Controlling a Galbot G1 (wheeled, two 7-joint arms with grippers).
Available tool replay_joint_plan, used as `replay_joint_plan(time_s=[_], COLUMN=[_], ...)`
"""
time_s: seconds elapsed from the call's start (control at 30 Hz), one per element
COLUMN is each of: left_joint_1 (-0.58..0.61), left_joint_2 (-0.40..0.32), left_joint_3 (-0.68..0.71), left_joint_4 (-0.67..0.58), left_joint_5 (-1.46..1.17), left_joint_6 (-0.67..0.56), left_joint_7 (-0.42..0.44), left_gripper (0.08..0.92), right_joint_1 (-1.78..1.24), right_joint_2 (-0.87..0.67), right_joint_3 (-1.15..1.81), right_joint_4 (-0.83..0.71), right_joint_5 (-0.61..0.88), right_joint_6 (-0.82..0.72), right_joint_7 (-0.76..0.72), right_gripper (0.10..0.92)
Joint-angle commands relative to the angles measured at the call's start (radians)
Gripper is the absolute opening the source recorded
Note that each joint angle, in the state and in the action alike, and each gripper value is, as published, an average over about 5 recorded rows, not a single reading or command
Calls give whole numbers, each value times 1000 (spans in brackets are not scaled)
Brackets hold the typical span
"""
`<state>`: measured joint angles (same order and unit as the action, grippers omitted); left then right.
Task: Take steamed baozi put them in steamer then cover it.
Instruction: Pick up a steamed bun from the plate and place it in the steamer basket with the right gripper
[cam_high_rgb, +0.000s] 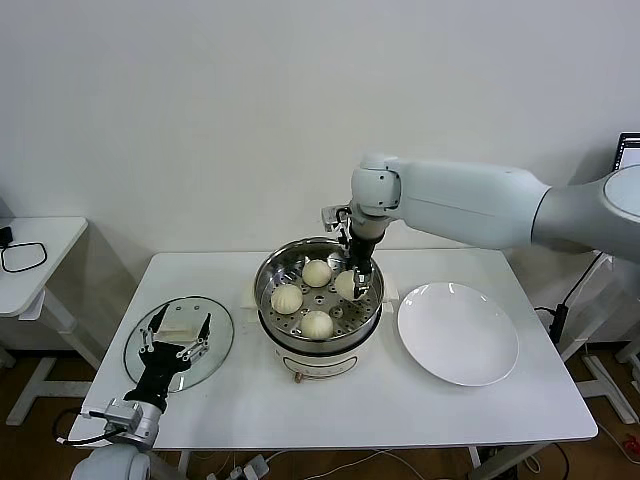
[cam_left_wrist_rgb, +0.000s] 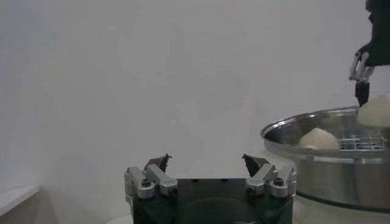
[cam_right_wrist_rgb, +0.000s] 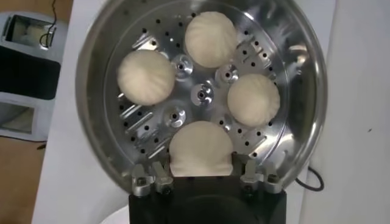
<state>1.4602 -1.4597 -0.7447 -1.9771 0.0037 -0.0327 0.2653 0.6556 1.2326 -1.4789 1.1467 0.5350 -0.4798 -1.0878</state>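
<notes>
Four baozi (cam_right_wrist_rgb: 201, 149) in steamer (cam_high_rgb: 270, 268); right claw (cam_right_wrist_rgb: 201, 173) grips one, fingertips hidden.

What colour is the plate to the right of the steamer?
Plain white, no pattern; the plate shows best in the head view.

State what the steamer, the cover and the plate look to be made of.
Steamer: polished metal, likely steel, mirror-bright with a perforated tray.
Cover: clear glass, apparently, with the table showing through it and a metal rim.
Plate: glossy white, probably ceramic, though plastic is possible.
</notes>
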Motion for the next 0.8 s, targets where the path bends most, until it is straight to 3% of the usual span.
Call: replay_joint_plan(time_s=[0.03, 0.53, 0.8], left_joint_1=[0, -2, 2], left_joint_2=[1, 0, -1], left_joint_3=[-5, -17, -17], left_joint_4=[0, 2, 0], left_joint_5=[-1, -6, -6], left_joint_6=[0, 1, 2], left_joint_7=[1, 5, 5], left_gripper=[823, 823, 823], right_joint_1=[-57, -70, -39], right_joint_2=[35, 26, -25], right_joint_3=[19, 25, 45], right_joint_4=[-54, -55, -28], right_joint_5=[-34, -39, -19], right_joint_6=[1, -2, 4], right_joint_7=[-1, -8, -22], right_gripper=[687, 687, 812])
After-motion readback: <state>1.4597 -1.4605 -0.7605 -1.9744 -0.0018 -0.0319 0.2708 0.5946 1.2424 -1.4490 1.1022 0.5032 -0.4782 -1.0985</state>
